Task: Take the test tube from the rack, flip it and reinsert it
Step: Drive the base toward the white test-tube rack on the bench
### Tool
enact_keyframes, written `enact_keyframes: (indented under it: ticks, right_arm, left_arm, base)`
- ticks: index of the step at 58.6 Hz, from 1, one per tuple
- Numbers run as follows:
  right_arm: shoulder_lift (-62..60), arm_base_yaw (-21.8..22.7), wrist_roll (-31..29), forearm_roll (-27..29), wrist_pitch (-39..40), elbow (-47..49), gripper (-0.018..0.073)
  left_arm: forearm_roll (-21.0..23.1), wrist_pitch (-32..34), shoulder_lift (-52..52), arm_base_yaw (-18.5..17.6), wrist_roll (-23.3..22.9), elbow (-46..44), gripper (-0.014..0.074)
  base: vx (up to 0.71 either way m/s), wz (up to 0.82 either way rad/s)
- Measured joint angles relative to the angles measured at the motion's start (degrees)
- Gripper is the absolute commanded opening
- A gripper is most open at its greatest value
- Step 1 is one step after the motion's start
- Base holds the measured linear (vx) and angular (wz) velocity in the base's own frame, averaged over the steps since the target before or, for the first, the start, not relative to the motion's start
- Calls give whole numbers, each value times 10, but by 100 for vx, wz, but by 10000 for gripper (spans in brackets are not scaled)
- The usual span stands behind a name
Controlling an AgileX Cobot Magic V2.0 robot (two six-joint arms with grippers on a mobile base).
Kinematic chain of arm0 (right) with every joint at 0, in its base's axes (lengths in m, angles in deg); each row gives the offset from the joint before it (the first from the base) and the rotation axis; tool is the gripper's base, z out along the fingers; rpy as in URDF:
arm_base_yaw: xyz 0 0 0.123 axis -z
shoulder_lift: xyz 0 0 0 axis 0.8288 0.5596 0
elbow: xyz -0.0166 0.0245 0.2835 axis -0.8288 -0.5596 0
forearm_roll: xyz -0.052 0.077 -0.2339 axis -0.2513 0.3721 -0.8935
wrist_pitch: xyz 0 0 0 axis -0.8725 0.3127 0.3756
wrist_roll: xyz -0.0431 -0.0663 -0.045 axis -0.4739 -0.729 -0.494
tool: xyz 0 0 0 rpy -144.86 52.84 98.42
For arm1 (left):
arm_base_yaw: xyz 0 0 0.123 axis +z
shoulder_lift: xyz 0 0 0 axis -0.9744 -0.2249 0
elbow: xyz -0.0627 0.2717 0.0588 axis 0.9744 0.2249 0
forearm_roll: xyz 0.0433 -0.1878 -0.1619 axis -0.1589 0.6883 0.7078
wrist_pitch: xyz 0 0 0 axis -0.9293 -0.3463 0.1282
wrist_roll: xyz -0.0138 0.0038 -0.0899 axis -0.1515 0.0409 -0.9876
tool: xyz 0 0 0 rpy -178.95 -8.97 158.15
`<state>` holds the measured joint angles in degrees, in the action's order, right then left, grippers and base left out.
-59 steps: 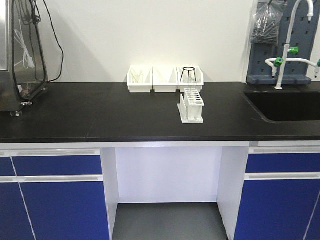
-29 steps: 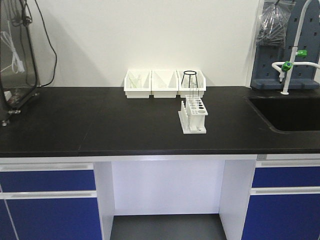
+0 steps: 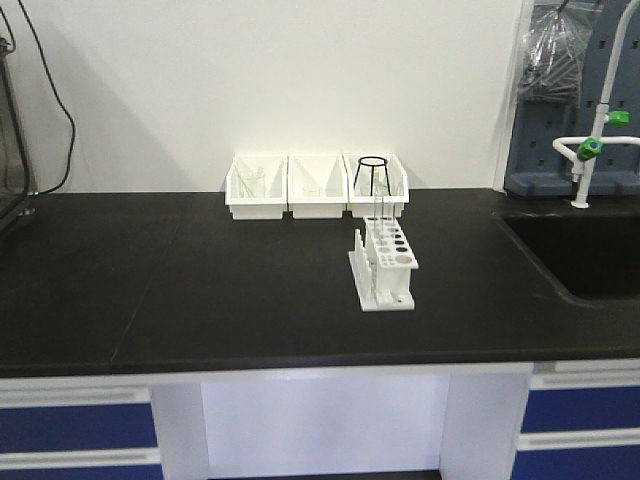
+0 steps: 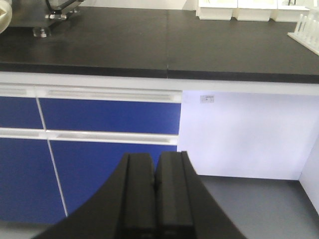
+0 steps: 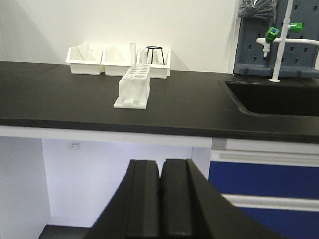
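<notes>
- Since the earlier frames, the front view is closing on the bench: the rack (image 3: pixel 385 262) is sitting lower and larger in frame, and the three white bins (image 3: pixel 317 185) are shifting left.
- We are locating the rack on the black benchtop (image 3: pixel 200 300), in front of the bins and well left of the sink (image 3: pixel 590 255). Its long axis is running away from us, with the pegs along its left side.
- We are reading two clear test tubes (image 3: pixel 381 212) standing upright in holes at the rack's far end, long axes vertical.
- The left gripper (image 4: pixel 155 167) is carrying nothing, jaws pressed together. The rack (image 4: pixel 306 27) is showing only at the far right edge of its view.
- The right gripper (image 5: pixel 161 172) is likewise closed on nothing, hanging above bench level. The rack (image 5: pixel 133 87) is lying ahead and slightly left of it.
- We are judging the right arm to be the nearer one. It is going to need to rise and reach forward to a test tube (image 5: pixel 132 54).
</notes>
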<state>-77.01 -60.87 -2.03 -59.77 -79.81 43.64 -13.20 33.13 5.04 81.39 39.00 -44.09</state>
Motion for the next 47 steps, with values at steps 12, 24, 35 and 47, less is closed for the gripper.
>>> enact_keyframes:
  ticks: [12,24,35,47]
  right_arm:
    - [0,0,0,0,0,0,-8]
    - [0,0,0,0,0,0,-8]
    - [0,0,0,0,0,0,-8]
    - [0,0,0,0,0,0,-8]
  left_arm:
    - [0,0,0,0,0,0,-6]
    - [0,0,0,0,0,0,-6]
    - [0,0,0,0,0,0,-6]
    - [0,0,0,0,0,0,-6]
  base:
    - [43,2]
    - [44,3]
    - [42,4]
    - [37,5]
